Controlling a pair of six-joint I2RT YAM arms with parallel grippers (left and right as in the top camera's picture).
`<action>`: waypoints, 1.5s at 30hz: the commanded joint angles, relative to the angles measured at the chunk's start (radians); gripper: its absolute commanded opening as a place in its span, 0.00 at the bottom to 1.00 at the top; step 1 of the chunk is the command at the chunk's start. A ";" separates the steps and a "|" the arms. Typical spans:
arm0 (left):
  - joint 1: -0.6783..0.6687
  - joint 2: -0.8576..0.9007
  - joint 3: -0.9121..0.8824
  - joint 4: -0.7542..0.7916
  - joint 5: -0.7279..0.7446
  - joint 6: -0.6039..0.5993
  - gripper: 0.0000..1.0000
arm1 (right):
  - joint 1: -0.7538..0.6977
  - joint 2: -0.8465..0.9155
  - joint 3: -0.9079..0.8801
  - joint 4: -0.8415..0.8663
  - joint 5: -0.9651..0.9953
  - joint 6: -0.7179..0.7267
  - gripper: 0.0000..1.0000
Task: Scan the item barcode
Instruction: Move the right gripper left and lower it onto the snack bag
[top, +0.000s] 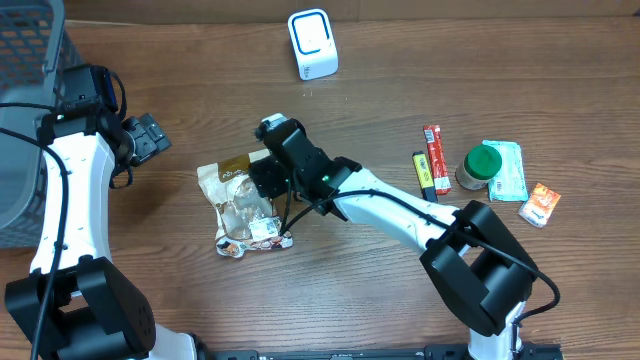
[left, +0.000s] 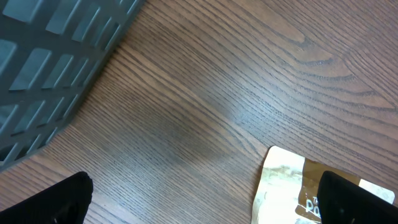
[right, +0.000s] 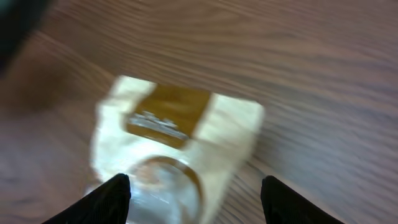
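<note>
The item, a cream snack bag (top: 243, 205) with a brown label and a clear window, lies flat on the wooden table left of centre. My right gripper (top: 268, 180) hovers over the bag's upper right part. In the right wrist view the bag (right: 180, 124) is blurred below the right gripper (right: 196, 202), whose jaws stand open and apart from it. My left gripper (top: 150, 135) is open to the bag's upper left, over bare wood. In the left wrist view only the bag's corner (left: 283, 186) shows beside the left gripper (left: 205, 205). The white barcode scanner (top: 312, 43) stands at the back centre.
A grey mesh basket (top: 22, 90) fills the far left and also shows as the basket (left: 50, 56) in the left wrist view. At the right lie a red stick (top: 433, 150), a yellow-black stick (top: 423, 172), a green-lidded jar (top: 482, 165), a teal packet (top: 512, 168) and an orange packet (top: 540, 204).
</note>
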 joint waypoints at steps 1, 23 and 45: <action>0.004 -0.011 0.011 0.000 -0.013 0.004 1.00 | 0.018 0.056 0.012 0.077 -0.056 -0.017 0.69; 0.004 -0.011 0.011 0.000 -0.013 0.004 1.00 | -0.095 -0.043 0.013 -0.384 0.326 0.171 0.69; 0.004 -0.011 0.011 0.000 -0.013 0.004 1.00 | -0.202 -0.123 -0.019 -0.446 -0.050 -0.333 0.83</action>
